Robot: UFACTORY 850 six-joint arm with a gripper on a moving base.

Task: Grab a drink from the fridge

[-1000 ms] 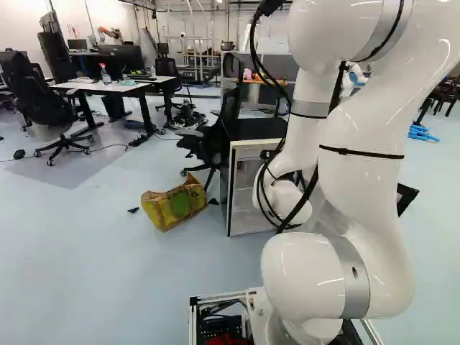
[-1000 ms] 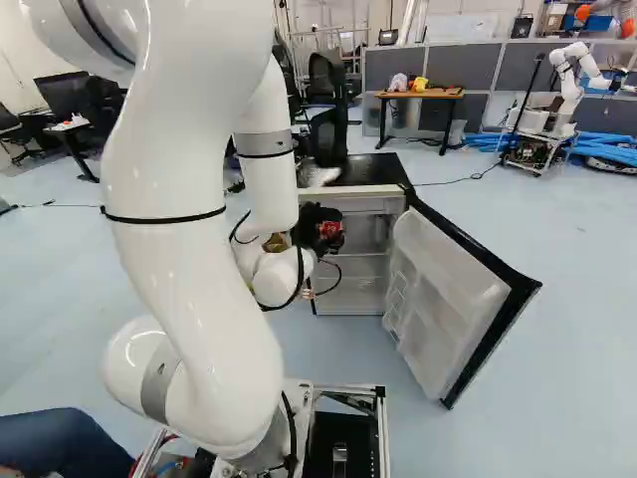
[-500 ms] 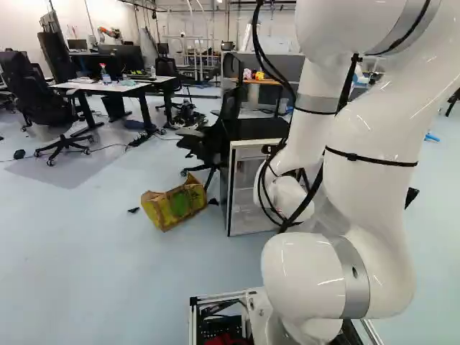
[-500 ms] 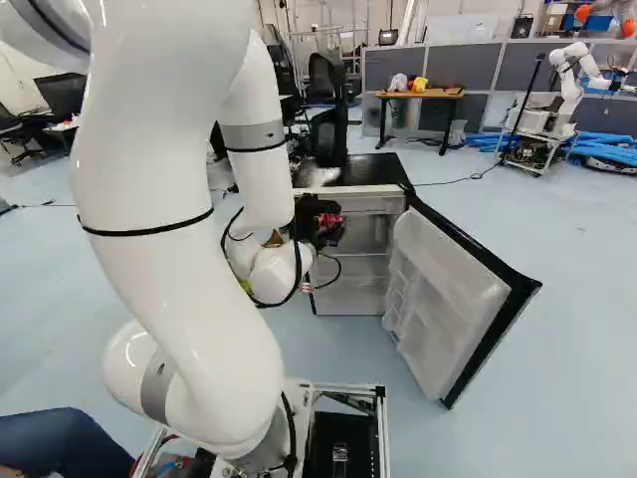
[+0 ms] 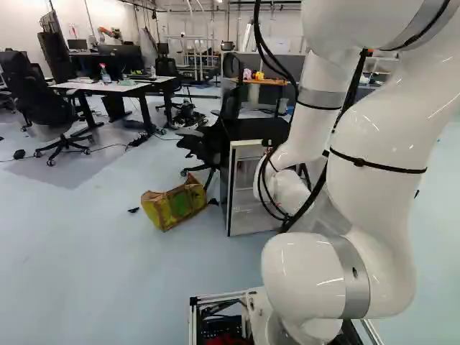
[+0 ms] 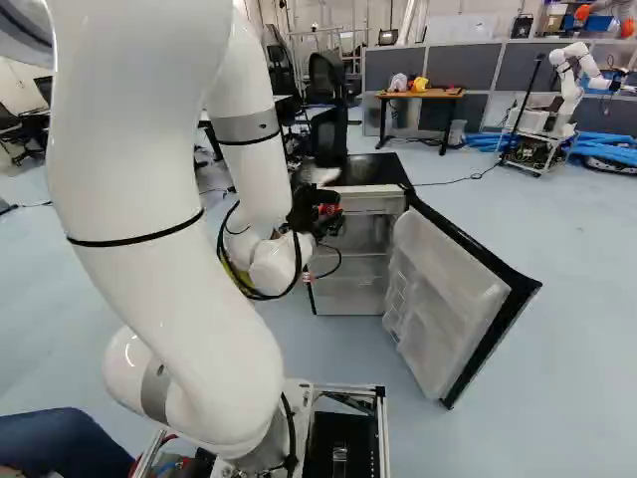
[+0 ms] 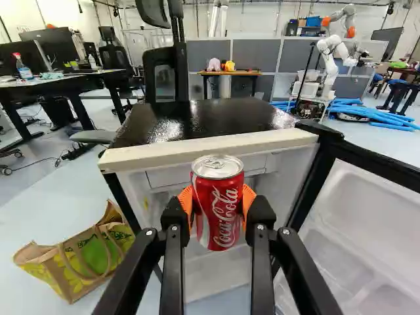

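Observation:
In the right base view my gripper (image 6: 317, 213) is at the upper front of the fridge (image 6: 363, 204), with part of a red can (image 6: 327, 209) showing at it. The wrist view shows the gripper (image 7: 218, 205) shut on the red can (image 7: 222, 209), an orange pad pressing each side. The can is upright, its silver lid uncovered. Behind it stands the fridge (image 7: 210, 146) with its black top and white upper edge. Its door (image 7: 367, 230) hangs wide open beside the gripper. In the left base view the arm hides the gripper.
A yellow-green bag (image 5: 175, 204) lies on the floor beside the fridge. An office chair (image 5: 208, 140) stands close to the fridge. Farther back are desks (image 5: 118, 87) and a small wooden table (image 6: 419, 95). Another robot (image 6: 567, 95) stands near blue hoses.
In the base views my arm has drawn back and shifted, carrying the gripper and the red can a little up and away from the fridge interior. The base, fridge and bag have not moved.

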